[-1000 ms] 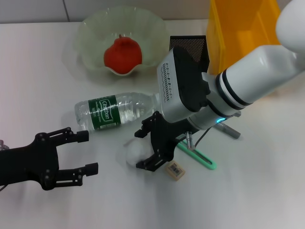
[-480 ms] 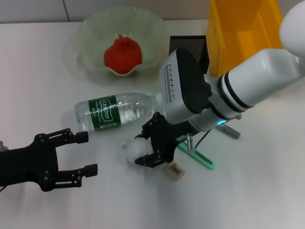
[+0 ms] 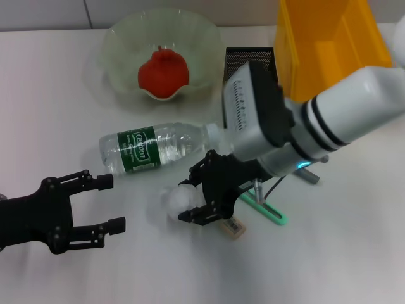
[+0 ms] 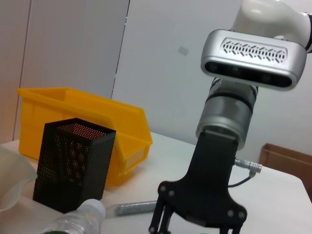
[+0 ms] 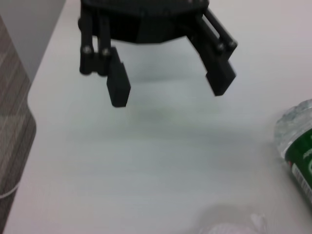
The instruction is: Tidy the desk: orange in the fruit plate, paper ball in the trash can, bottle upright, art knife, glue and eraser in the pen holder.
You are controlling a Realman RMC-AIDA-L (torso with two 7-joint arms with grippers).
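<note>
Head view only: orange (image 3: 162, 73) in fruit plate (image 3: 120, 38)

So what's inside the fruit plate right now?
One red-orange fruit sits in the middle of the fruit plate. Nothing else shows in it; the spot beneath the fruit is covered.

Bare table (image 3: 50, 107) lies open left of the lying bottle (image 3: 152, 147), while the pen holder (image 3: 250, 60) and yellow bin (image 3: 329, 38) crowd the far right corner.

White desk (image 3: 50, 114); bottle (image 3: 152, 147), fruit plate (image 3: 120, 44), pen holder (image 3: 247, 57) on it.
</note>
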